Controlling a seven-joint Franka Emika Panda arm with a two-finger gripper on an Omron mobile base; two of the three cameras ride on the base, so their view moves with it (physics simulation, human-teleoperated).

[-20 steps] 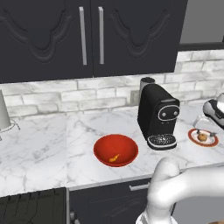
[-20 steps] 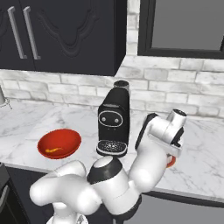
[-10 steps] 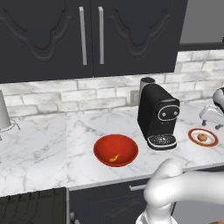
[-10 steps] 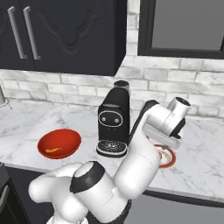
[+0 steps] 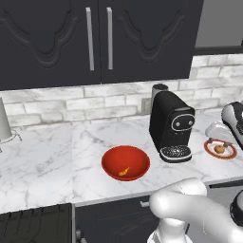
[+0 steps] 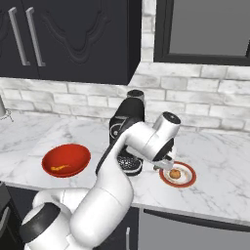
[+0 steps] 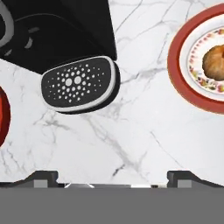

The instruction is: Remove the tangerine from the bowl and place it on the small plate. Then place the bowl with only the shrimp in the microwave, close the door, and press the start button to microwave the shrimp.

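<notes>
The wide red bowl (image 5: 126,163) (image 6: 66,160) sits near the counter's front edge with the curved orange shrimp (image 5: 124,171) (image 6: 61,167) inside it; its rim just shows in the hand view (image 7: 3,116). The tangerine (image 5: 219,148) (image 6: 175,173) (image 7: 215,61) rests on the small plate (image 5: 230,153) (image 6: 189,179) (image 7: 177,74), right of the coffee machine. My gripper (image 5: 219,132) (image 6: 165,165) (image 7: 113,179) hangs open and empty above the marble, between the plate and the coffee machine. A dark-framed window is set in the wall high at the right.
A black coffee machine (image 5: 172,126) (image 6: 128,122) stands between bowl and plate; its perforated drip tray (image 7: 78,83) lies just ahead of my hand. Dark upper cabinets (image 5: 95,38) hang over the counter. A metal object (image 5: 4,126) stands at the far left.
My hand has lifted off the small plate and swung left toward the coffee machine, uncovering the plate. The tangerine stays on the plate, and the bowl has not moved.
</notes>
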